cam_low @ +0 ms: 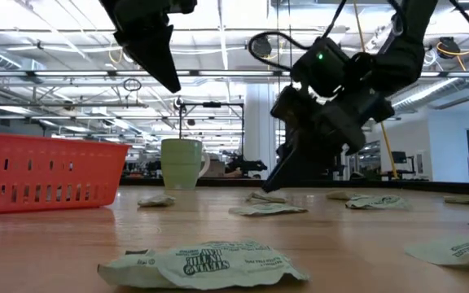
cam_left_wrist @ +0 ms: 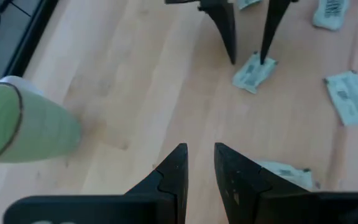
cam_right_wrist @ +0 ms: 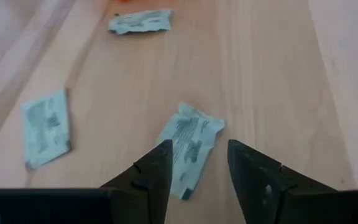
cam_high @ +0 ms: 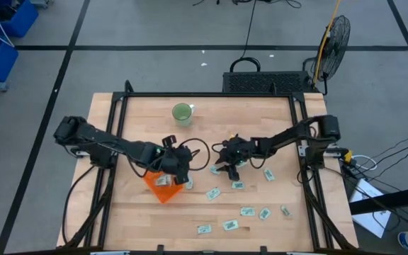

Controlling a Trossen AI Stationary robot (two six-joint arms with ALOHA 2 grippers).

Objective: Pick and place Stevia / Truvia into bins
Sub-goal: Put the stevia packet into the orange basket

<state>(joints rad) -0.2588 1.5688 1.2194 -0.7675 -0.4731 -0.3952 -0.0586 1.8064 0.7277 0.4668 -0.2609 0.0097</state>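
Observation:
Several pale green-and-white sachets [cam_high: 247, 211] lie flat on the wooden table, mostly on its right near part. The orange tray [cam_high: 160, 190] [cam_low: 47, 171] sits left of centre with a sachet [cam_high: 163, 180] inside. My right gripper [cam_right_wrist: 197, 163] [cam_high: 230, 166] is open and low over one sachet [cam_right_wrist: 188, 146] [cam_left_wrist: 252, 72], a finger on either side. My left gripper [cam_left_wrist: 199, 163] [cam_high: 181, 172] hangs above the table by the tray's right edge [cam_low: 168, 80], open by a narrow gap and holding nothing. My right gripper points down at the sachet from above, slanting in from the table's right. One fingertip [cam_left_wrist: 265, 59] stands at the sachet's edge [cam_left_wrist: 261, 65]; I cannot tell whether it touches. The sachet lies flat on the table.
A round light-green cup [cam_high: 182, 112] [cam_low: 181, 163] [cam_left_wrist: 17, 124] stands upright toward the far edge. Another sachet [cam_left_wrist: 284, 173] lies just beyond the left fingers, and two more [cam_right_wrist: 45, 127] [cam_right_wrist: 140, 20] lie ahead of the right gripper. Black rails [cam_high: 119, 106] frame the table.

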